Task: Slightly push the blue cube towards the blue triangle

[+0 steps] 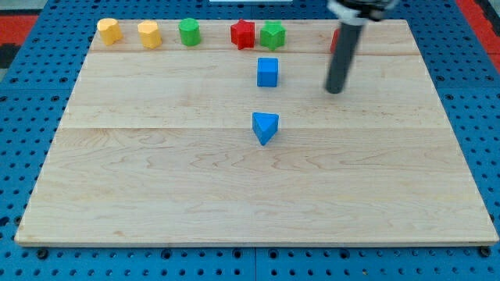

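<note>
The blue cube (267, 72) sits on the wooden board (156, 195) near the view's top centre. The blue triangle (265, 127) lies just below it, a short gap apart. My tip (335, 90) is on the board to the right of the blue cube, level with the cube's lower edge, and touches no block. The dark rod rises from it toward the view's top.
Along the top edge stand two yellow blocks (109, 30) (149, 34), a green block (189, 32), a red star (243, 33) and a green star (272, 34). A red block (333, 40) is partly hidden behind the rod. Blue pegboard surrounds the board.
</note>
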`<action>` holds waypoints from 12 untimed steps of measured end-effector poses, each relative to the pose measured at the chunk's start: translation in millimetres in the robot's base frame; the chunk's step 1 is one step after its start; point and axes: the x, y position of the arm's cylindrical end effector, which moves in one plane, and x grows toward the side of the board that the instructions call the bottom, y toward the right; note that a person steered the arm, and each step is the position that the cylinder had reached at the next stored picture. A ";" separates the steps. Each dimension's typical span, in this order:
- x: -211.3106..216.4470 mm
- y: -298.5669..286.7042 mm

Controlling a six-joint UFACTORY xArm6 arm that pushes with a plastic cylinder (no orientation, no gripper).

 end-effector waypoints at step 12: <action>-53.4 -81.3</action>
